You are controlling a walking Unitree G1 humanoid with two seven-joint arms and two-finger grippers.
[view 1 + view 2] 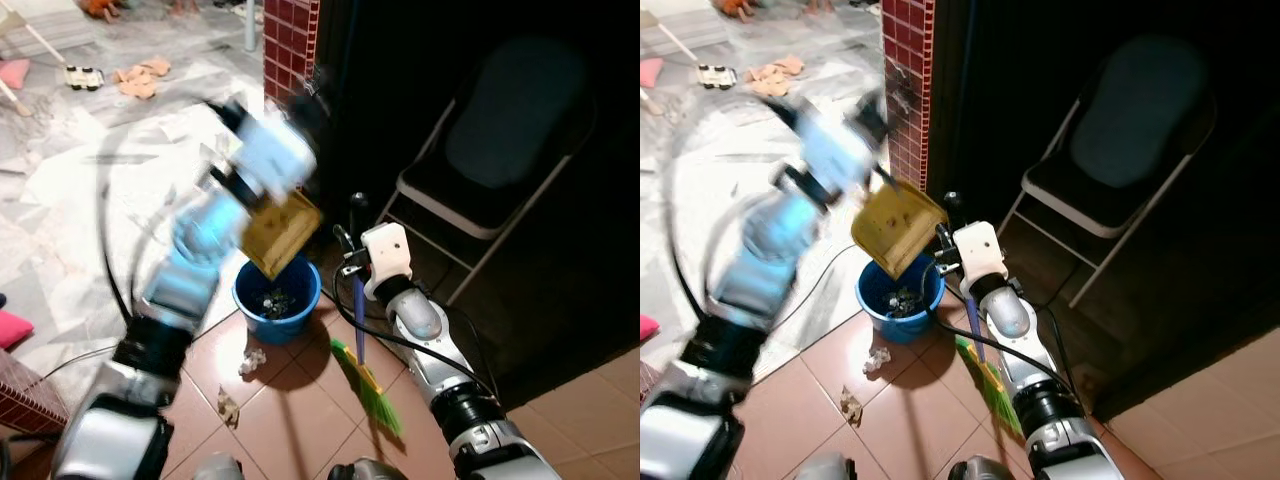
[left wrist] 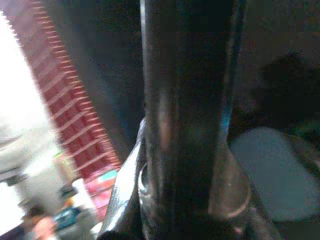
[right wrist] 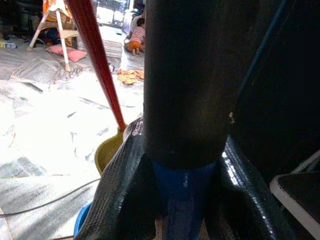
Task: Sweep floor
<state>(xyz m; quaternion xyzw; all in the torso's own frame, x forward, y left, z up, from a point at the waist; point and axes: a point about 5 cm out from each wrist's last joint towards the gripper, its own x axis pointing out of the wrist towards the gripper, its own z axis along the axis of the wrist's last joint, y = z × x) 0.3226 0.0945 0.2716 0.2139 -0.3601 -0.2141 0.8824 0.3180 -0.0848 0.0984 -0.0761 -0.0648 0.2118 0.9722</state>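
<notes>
On a terracotta tile floor (image 1: pixel 300 400) at frame bottom, the blurred left gripper (image 1: pixel 300 120), fingers' state untellable, tips a yellow dustpan (image 1: pixel 282 233) over a blue bucket (image 1: pixel 277 298), while the right gripper (image 1: pixel 350 262) clamps the broom (image 1: pixel 365 375) beside it.

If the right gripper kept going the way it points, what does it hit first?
Likely the tiled pillar or the dark wall next to it: seen along the right gripper, shut on the broom handle, the yellow dustpan sits low and to the left, tilted over the blue bucket. Depth is unclear; the gripper might pass beside the pillar toward the pale floor.
</notes>
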